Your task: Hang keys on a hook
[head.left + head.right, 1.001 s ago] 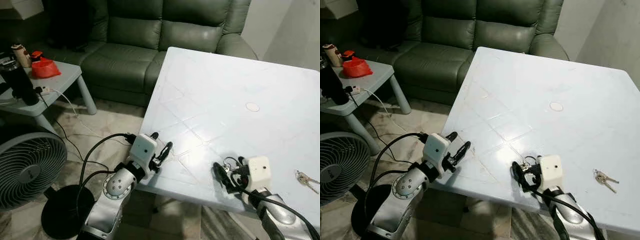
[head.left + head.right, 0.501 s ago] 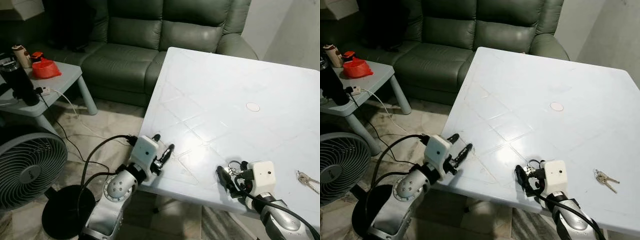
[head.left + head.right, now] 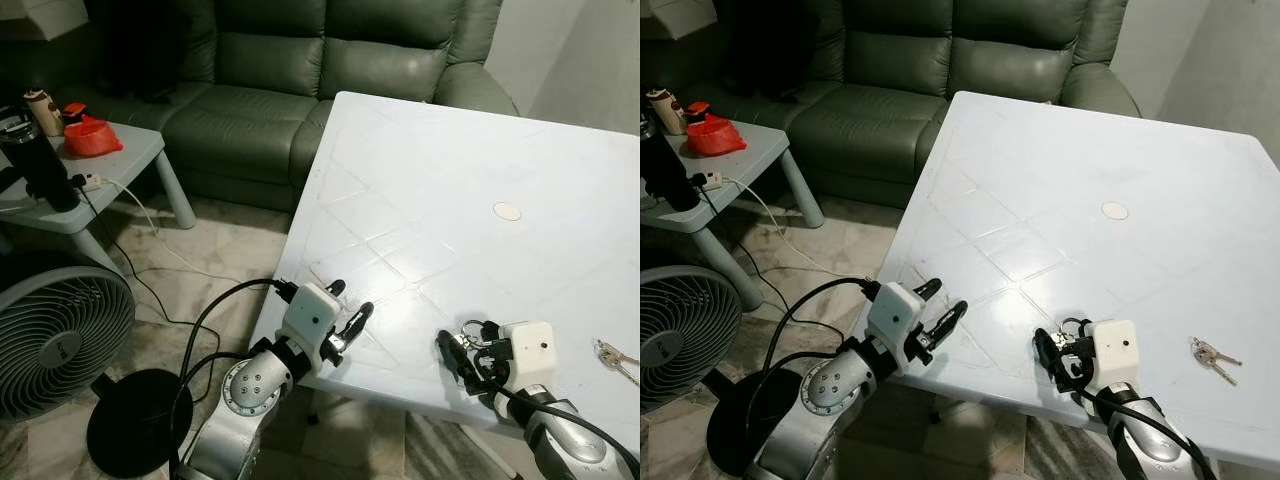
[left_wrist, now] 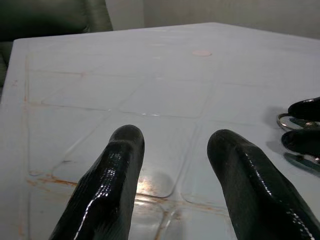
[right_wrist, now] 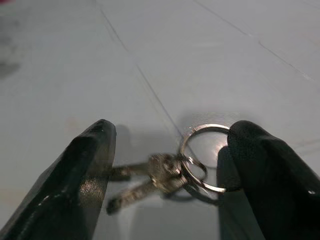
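Note:
A bunch of keys on a metal ring [image 5: 172,172] lies on the white table [image 3: 430,180] near its front edge. My right gripper [image 3: 462,350] is low over the table, open, with the keys [image 3: 472,330] between its two black fingers. In the right wrist view one finger [image 5: 260,165] touches the ring and the other [image 5: 80,180] stands apart from the keys. My left gripper [image 3: 348,303] is open with nothing in it, at the table's front left edge, its fingers [image 4: 115,175] pointing across the tabletop.
A second bunch of keys [image 3: 612,357] lies at the table's right. A small round mark [image 3: 506,211] sits mid-table. Behind is a green sofa [image 3: 300,70]. At left, a side table [image 3: 100,165] carries a red bowl [image 3: 88,136]. Below it are a fan [image 3: 55,345] and floor cables.
My left arm has moved right along the table's front edge and now reaches further over the tabletop. The right gripper has shifted only slightly, the keys still between its fingers.

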Available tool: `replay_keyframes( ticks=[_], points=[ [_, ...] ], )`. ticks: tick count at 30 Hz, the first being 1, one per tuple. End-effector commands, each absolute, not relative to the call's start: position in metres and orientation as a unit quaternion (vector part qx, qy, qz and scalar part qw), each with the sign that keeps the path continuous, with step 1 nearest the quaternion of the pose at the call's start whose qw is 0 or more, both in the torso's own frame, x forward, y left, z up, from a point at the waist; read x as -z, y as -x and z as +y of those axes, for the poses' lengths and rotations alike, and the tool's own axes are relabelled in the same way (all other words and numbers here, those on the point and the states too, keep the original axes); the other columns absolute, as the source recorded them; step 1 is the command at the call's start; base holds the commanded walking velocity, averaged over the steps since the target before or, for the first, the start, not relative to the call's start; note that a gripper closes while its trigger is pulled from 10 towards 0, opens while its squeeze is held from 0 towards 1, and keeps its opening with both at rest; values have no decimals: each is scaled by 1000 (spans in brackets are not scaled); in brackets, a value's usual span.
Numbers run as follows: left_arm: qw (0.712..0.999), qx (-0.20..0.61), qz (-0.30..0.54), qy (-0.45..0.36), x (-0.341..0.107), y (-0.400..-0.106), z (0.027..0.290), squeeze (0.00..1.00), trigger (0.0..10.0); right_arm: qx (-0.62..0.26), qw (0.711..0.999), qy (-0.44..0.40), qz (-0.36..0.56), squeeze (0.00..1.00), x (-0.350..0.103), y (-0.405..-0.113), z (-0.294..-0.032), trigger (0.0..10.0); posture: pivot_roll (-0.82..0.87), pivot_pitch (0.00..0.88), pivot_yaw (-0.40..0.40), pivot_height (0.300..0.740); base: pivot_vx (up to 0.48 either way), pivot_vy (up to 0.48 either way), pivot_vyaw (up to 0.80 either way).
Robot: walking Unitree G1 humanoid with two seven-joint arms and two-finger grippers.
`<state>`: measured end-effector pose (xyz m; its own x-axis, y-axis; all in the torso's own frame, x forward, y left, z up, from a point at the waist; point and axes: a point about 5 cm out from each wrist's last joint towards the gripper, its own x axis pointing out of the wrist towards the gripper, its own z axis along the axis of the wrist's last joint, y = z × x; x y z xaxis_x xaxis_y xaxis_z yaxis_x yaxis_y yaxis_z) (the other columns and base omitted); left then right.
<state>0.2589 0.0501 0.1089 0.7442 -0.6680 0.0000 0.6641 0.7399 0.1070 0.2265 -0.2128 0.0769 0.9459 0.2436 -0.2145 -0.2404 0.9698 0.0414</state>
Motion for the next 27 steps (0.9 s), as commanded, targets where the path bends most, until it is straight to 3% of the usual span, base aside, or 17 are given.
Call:
replay_keyframes(
  ticks=[1, 27],
  points=[
    [934, 352, -25, -54, -113, -262, 53, 0, 10000, -123, 988, -15, 93, 0, -83, -227, -214, 10000, -97, 111, -23, 740, 0, 0, 0],
    [936, 352, -8, -24, -113, -263, 51, 0, 10000, -135, 988, -37, 71, 0, -90, -230, -214, 10000, -92, 107, -24, 740, 0, 10, -739]
  ],
)
